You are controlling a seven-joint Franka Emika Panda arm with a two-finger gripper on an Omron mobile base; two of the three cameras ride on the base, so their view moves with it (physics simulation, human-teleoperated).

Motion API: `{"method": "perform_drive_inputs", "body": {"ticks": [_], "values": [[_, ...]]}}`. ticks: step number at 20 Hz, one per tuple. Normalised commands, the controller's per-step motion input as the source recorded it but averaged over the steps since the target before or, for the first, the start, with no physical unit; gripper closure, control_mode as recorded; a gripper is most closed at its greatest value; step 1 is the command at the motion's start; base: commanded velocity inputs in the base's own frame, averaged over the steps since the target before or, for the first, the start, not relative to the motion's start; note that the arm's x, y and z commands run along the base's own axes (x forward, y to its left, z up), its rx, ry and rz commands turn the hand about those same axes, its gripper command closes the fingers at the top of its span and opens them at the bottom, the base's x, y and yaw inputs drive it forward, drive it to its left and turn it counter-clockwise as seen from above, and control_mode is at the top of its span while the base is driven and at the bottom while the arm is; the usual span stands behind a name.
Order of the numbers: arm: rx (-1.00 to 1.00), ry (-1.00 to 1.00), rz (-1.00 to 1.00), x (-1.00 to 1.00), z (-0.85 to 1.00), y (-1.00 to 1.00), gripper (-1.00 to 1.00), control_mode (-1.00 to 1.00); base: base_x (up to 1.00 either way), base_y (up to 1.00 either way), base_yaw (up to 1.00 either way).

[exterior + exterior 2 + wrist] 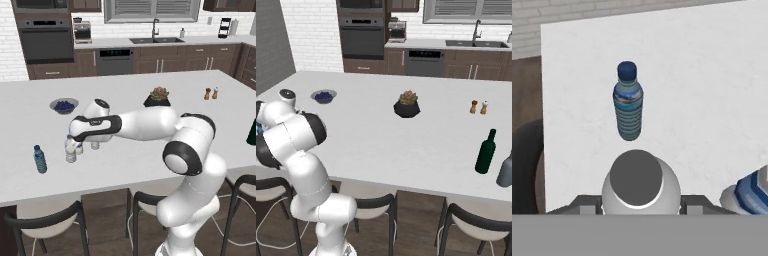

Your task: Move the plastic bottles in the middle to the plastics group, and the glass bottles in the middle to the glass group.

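The gripper (636, 204) is closing around a clear plastic bottle (640, 187) with a dark grey cap near the worktop's (150, 150) left front edge, seemingly gripping it. The blue-capped bottle (628, 101) is standing just beyond, the blue-labelled bottle (751, 192) beside. A grey bowl (64, 105) is holding dark berries. The green glass bottle (486, 151) is standing near the right front edge.

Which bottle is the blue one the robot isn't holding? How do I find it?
Look at the big white island counter, at its left end near the front edge. The blue-tinted bottle stands there alone, apart from the bottles clustered under the gripper. Its cap is blue, not dark grey.
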Motion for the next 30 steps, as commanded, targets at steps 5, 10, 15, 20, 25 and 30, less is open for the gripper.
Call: {"method": "perform_drive_inputs", "body": {"ticks": [5, 10, 15, 20, 25, 30], "values": [[0.00, -0.01, -0.02, 0.24, 0.00, 0.25, 1.00, -1.00, 0.00, 0.00, 0.00], [0.00, 0.00, -0.01, 0.16, 0.00, 0.13, 1.00, -1.00, 0.00, 0.00, 0.00], [0.00, 0.00, -0.01, 0.04, -0.06, 0.00, 1.00, -1.00, 0.00, 0.00, 0.00], [0.00, 0.00, 0.00, 0.00, -0.42, 0.00, 1.00, -1.00, 0.00, 0.00, 0.00], [0.00, 0.00, 0.00, 0.00, -0.46, 0.00, 1.00, -1.00, 0.00, 0.00, 0.00], [0.00, 0.00, 0.00, 0.00, -0.17, 0.00, 1.00, -1.00, 0.00, 0.00, 0.00]]}}
